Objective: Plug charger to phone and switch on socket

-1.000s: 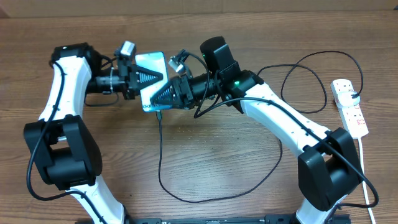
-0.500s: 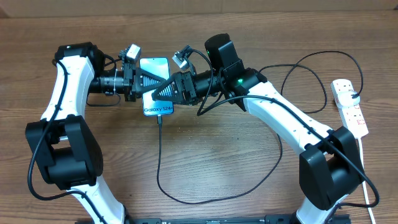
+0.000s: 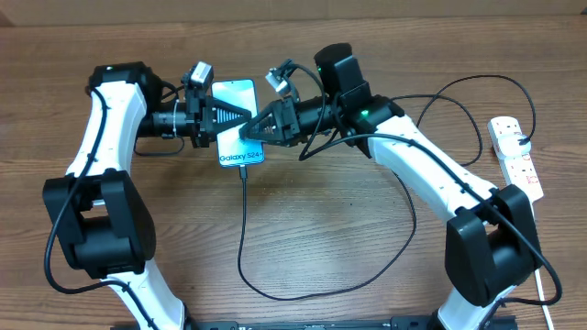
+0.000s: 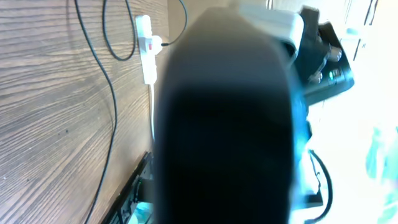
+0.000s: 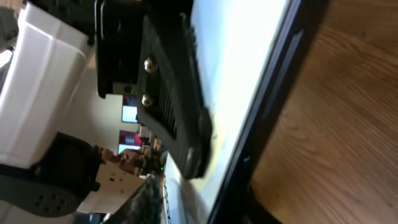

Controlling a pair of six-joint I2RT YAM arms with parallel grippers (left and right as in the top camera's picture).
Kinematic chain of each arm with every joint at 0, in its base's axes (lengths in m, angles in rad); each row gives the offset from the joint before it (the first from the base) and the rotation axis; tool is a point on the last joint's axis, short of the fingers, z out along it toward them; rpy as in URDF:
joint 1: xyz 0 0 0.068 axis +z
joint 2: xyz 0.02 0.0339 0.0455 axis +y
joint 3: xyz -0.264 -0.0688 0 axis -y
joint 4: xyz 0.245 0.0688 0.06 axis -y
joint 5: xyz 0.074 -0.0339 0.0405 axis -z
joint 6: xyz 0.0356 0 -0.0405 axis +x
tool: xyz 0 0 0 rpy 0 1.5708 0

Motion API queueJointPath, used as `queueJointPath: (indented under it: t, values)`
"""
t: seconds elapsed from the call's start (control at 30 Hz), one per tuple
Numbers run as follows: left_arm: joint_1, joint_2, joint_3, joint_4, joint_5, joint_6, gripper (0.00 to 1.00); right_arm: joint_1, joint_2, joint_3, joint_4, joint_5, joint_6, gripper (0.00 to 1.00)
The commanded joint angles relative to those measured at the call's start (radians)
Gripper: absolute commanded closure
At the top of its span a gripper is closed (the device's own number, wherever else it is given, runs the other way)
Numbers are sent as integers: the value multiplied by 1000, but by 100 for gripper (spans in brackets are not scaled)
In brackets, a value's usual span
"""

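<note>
Glossy glass phone (image 3: 237,124); matt wood-grain table (image 3: 348,238); white plastic socket (image 3: 516,158).

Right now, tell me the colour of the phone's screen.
The phone screen is pale blue with dark blue lettering, clearest in the overhead view.

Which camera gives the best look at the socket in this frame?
Overhead: the socket shows whole and sharp at the picture's right side. The left wrist view catches it small and far off. The right wrist view does not show it.
</note>
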Motion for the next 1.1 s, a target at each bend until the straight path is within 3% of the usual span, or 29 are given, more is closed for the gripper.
queueJointPath:
  t: [0.0, 0.27, 0.4, 0.47, 0.53, 0.63, 0.77, 1.07]
  values:
    - [-6, -11, 5, 7, 65, 6, 96, -6, -27, 18, 2, -30, 2, 72]
    - [-6, -11, 5, 14, 65, 6, 96, -6, -27, 18, -1, -29, 2, 76]
    - [-6, -11, 5, 19, 65, 6, 96, -6, -27, 17, -13, -29, 2, 93]
    - [-6, -11, 5, 19, 65, 6, 95, -6, -27, 17, -20, -29, 2, 95]
    - [-6, -11, 5, 23, 65, 6, 96, -5, -27, 17, -31, -29, 2, 90]
    - [-6, -11, 5, 29, 65, 6, 96, -5, -27, 17, -51, -29, 2, 68]
    - [-6, -11, 5, 41, 66, 6, 96, -4, -27, 17, -75, -29, 2, 67]
    - [-6, -11, 5, 73, 64, 6, 96, 1, -27, 17, -84, -29, 17, 89]
